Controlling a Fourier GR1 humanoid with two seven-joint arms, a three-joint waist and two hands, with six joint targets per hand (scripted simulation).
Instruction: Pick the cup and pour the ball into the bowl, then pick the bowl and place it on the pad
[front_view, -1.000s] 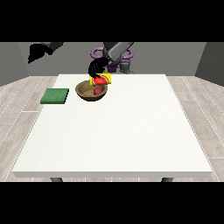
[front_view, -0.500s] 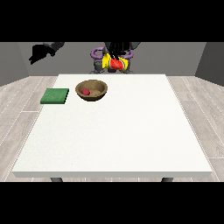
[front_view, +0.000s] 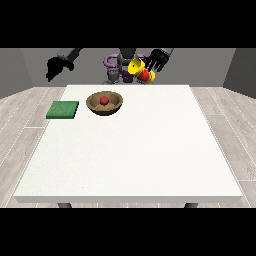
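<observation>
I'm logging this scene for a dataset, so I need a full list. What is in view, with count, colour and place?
Table: one, white, centre of the view.
Pad: one, green, flat on the table near its edge at the view's left.
Bowl: one, brown, on the table just to the right of the pad, apart from it.
Ball: one, red, inside the bowl.
Cup: one, yellow and red, tilted in the air past the table's far edge, at the hand at the view's right.
Hand at the view's left: one, black, raised above the floor, holding nothing.
Hand at the view's right: one, black, fingers spread, beside the cup.
</observation>
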